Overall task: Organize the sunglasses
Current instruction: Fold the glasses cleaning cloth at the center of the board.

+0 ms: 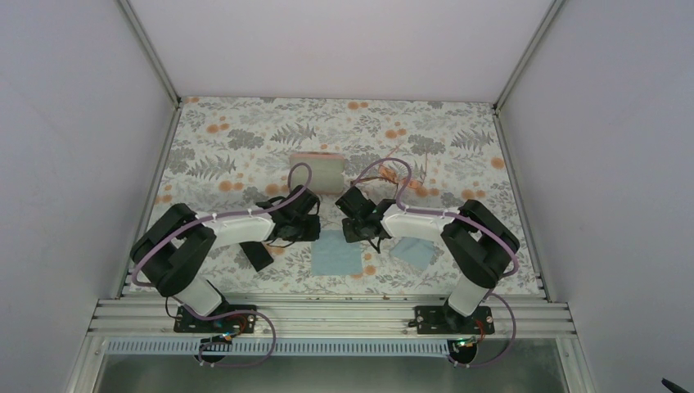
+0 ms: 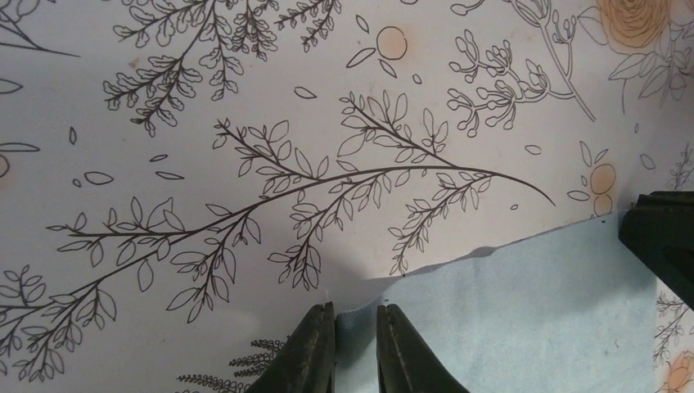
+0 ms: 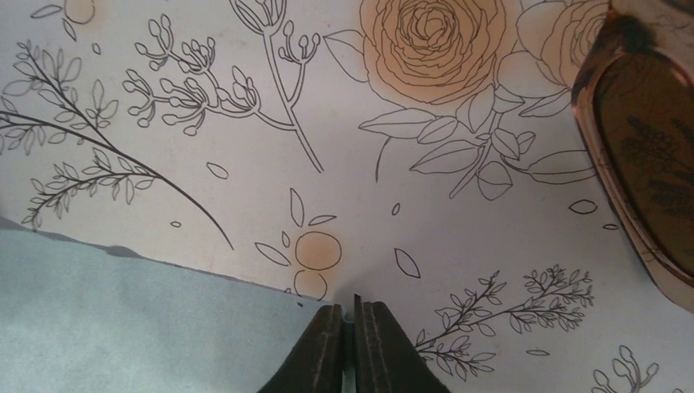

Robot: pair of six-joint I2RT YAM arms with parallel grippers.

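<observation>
The pale orange-pink sunglasses point(image 1: 405, 182) lie on the flowered table behind my right arm. One tinted lens with a copper-pink rim shows at the right edge of the right wrist view point(image 3: 646, 164). I see a dark brown pair beside the orange-pink one. A light-blue cloth point(image 1: 337, 254) lies flat between my two grippers. My left gripper point(image 1: 313, 232) is low over its far left corner, with the jaws a narrow gap apart and the cloth corner point(image 2: 532, 319) between the tips point(image 2: 355, 315). My right gripper point(image 1: 355, 232) is shut on the cloth's far right corner point(image 3: 123, 319), its tips point(image 3: 348, 315) pinching the edge.
A pink case point(image 1: 319, 170) stands open behind the grippers. A black case point(image 1: 255, 254) lies under my left arm. A second light-blue cloth point(image 1: 413, 252) lies under my right arm. The dark body of my right gripper point(image 2: 663, 237) shows at the right of the left wrist view.
</observation>
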